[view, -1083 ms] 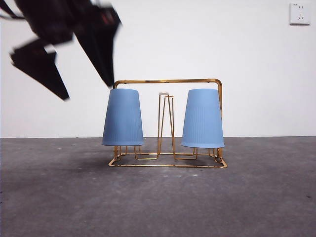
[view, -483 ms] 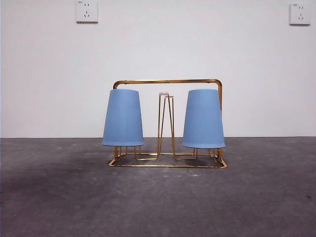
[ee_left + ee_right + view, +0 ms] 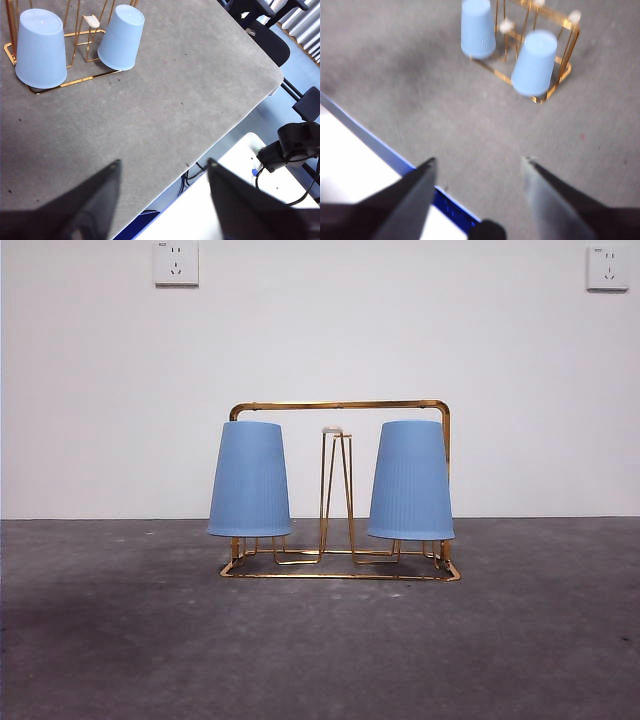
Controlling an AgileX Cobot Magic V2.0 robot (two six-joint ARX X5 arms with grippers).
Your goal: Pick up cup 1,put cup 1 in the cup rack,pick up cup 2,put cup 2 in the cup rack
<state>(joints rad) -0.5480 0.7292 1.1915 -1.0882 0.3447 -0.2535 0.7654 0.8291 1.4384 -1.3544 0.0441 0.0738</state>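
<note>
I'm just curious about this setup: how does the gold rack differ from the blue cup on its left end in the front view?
The rack is gold, the cup pale blue. The rack is thin open wire; the cup is a solid shell. The rack's arch rises slightly above the cup's upturned base. The rack does the carrying; the cup sits upside down on it. Both stand straight, not tilted.

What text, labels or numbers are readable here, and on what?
None readable in any view.
Both blue cups: plain, no print.
The cup rack: bare gold wire, no label.
The two wall sockets: only slot openings show; any marking is too small to read.
</note>
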